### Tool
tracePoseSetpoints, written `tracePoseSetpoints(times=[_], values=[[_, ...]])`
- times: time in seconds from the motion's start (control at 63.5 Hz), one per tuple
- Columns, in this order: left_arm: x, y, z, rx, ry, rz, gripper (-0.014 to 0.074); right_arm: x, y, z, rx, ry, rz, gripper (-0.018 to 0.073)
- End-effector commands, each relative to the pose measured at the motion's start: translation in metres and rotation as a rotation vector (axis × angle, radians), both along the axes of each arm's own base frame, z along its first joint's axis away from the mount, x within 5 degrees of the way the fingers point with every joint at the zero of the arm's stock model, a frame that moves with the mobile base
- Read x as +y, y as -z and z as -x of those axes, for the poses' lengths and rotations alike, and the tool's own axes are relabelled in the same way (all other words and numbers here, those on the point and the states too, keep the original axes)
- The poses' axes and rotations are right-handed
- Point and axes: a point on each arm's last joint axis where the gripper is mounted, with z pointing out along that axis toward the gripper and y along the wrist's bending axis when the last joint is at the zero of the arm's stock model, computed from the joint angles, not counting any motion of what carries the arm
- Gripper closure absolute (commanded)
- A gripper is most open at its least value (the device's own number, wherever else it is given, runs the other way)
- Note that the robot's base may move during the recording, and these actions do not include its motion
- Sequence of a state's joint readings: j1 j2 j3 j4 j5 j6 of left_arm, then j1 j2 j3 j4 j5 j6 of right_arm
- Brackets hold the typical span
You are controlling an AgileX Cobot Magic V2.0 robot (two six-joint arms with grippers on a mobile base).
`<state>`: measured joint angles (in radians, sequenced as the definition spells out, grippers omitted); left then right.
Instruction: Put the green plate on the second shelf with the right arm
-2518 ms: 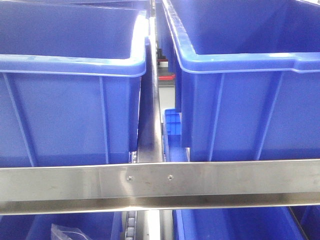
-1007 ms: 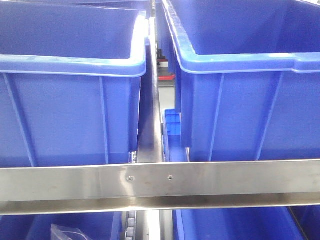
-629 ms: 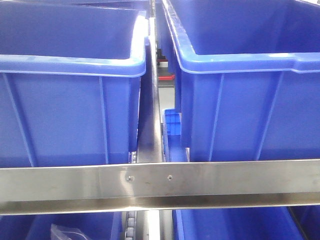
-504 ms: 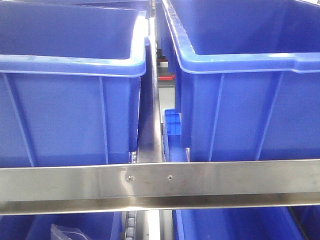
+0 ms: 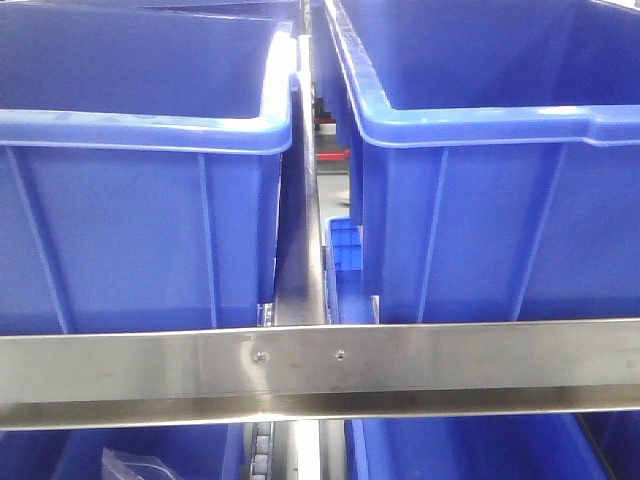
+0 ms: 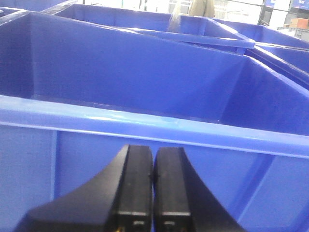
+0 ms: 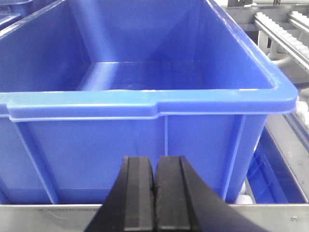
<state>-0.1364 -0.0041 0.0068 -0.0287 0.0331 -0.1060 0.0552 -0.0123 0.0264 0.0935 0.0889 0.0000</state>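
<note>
Right black gripper [image 7: 154,193] pinched closed on nothing, parked facing large empty blue plastic bin [image 7: 145,104]; left black gripper [image 6: 153,188] likewise closed and empty. No pale mint-green plate anywhere in view; probably not yet fetched.

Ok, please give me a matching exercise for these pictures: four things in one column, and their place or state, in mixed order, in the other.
Things:
1. steel rail
2. clear plastic bag
3. small blue crate
4. right gripper

Place or state:
a. in the narrow gap at the middle of the front view
b. shut, holding nothing
c. horizontal, spans the whole front view
d. bottom left corner of the front view

Pairs: 1-c, 2-d, 3-a, 4-b
</note>
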Motion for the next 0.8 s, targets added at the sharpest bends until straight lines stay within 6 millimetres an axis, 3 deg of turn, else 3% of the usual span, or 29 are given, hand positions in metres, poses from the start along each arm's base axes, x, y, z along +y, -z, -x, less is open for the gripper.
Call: tracePoseSetpoints(times=[0.0,0.787], values=[[0.0001,0.0049,0.0001,-0.062,0.002,0.020,0.0466,-0.0009,-0.0135,0.0023,-0.109,0.010,0.009,0.0510],[0.0001,0.0049,0.0001,-0.062,0.002,0.020,0.0466,-0.0009,-0.0135,0.0023,-0.109,0.010,0.009,0.0510]])
